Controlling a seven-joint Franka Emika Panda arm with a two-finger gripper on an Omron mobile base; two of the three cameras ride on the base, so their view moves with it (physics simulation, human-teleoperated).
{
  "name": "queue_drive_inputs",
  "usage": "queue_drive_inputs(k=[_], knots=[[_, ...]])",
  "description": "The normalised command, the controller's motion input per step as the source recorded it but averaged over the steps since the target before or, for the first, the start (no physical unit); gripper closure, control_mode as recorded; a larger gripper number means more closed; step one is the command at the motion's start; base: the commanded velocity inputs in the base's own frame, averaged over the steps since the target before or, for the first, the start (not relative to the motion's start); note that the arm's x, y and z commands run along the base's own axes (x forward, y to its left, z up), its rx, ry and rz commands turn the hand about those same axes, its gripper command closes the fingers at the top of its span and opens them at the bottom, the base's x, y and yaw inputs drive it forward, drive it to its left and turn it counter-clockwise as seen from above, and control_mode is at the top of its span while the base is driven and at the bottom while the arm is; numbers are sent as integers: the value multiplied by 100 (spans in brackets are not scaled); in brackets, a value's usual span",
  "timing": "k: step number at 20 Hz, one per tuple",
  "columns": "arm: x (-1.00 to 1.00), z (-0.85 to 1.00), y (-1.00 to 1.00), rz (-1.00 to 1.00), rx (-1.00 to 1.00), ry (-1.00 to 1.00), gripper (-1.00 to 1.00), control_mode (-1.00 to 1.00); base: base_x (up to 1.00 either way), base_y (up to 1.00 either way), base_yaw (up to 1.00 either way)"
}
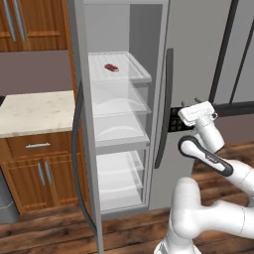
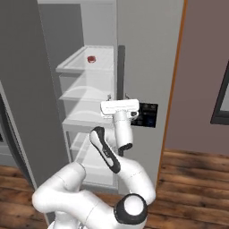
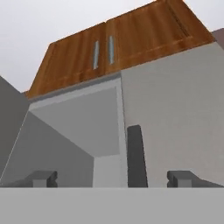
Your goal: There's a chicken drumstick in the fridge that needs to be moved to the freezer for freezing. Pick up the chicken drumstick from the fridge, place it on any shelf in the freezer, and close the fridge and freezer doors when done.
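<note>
With the gripper point(image 3: 112, 178) wide open and empty before the closed door's handle point(image 3: 135, 155), I judged centring the bar between both fingertips point(image 3: 181, 177) essential

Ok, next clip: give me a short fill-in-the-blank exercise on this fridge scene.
1. The small red item lies on the ___ clear shelf.
2. The gripper's jaws stand ___.
3. The door with the black control panel is ___.
4. The cabinets above the fridge are made of ___.

Missing words: top; open; closed; wood
</note>
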Motion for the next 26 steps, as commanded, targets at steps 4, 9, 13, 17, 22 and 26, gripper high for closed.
queue_drive_inputs(k=[4, 9, 13, 17, 22, 26], knots=[[-35, 93, 0, -22, -31, 42, -100, -100, 0, 0, 0], [-14, 57, 0, -27, -37, 65, -100, -100, 0, 0, 0], [-47, 18, 6, -26, -22, 67, -100, -100, 0, 0, 0], [-93, -17, 48, -24, -16, 48, -100, -100, 0, 0, 0], [-100, -34, 56, -18, 0, 6, -100, -100, 0, 0, 0], [-96, 2, 73, 0, 4, 0, -100, -100, 0, 0, 0]])
